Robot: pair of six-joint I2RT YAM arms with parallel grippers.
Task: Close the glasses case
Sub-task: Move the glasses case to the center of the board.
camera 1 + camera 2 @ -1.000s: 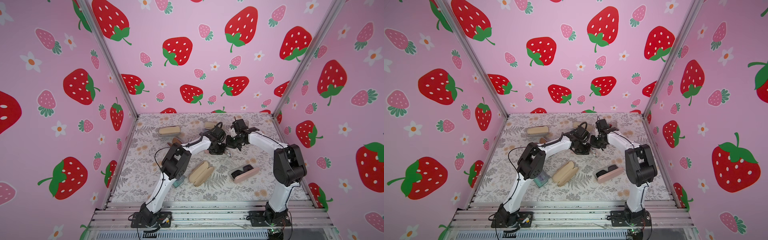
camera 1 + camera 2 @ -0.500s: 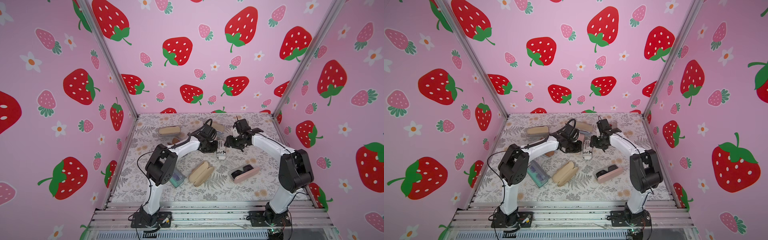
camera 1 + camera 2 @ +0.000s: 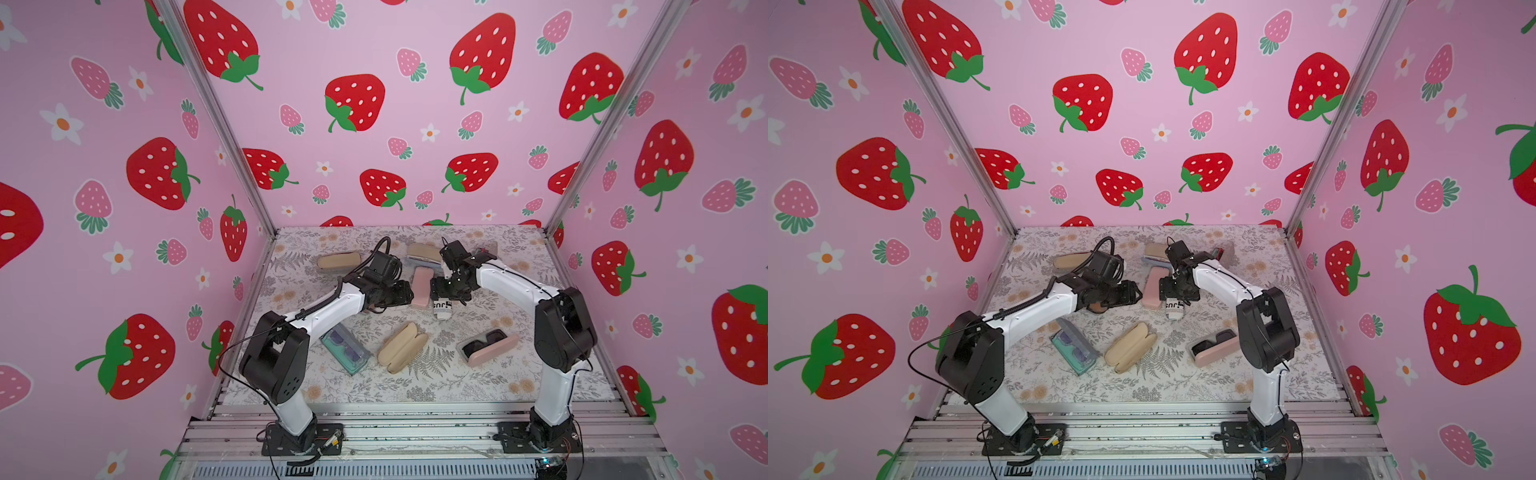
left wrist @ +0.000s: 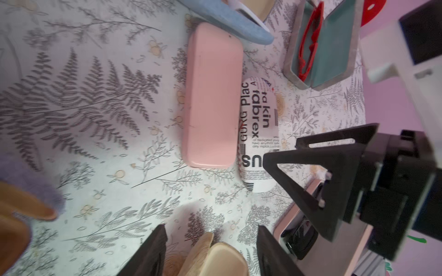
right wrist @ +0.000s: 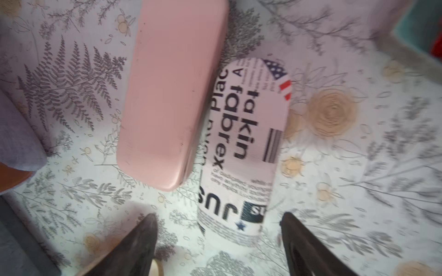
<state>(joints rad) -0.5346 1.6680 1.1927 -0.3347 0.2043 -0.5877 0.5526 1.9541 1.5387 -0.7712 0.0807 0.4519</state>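
The printed glasses case (image 5: 241, 153) lies flat and shut near the table's middle in both top views, touching the closed pink case (image 4: 212, 100) at its 10 o'clock side. The left gripper (image 4: 211, 229) stands fairly wide and empty, near the case at 9 o'clock; the right gripper (image 5: 217, 216) hangs just above the case's near end, jaws wide apart and holding nothing. The closing of this case looks done, so the step in hand is letting go. The next move calls for both arms to rise clear without nudging the case; if more cases are meant, the open pink case with dark glasses (image 3: 486, 347) at 4 o'clock is nearest the right arm.
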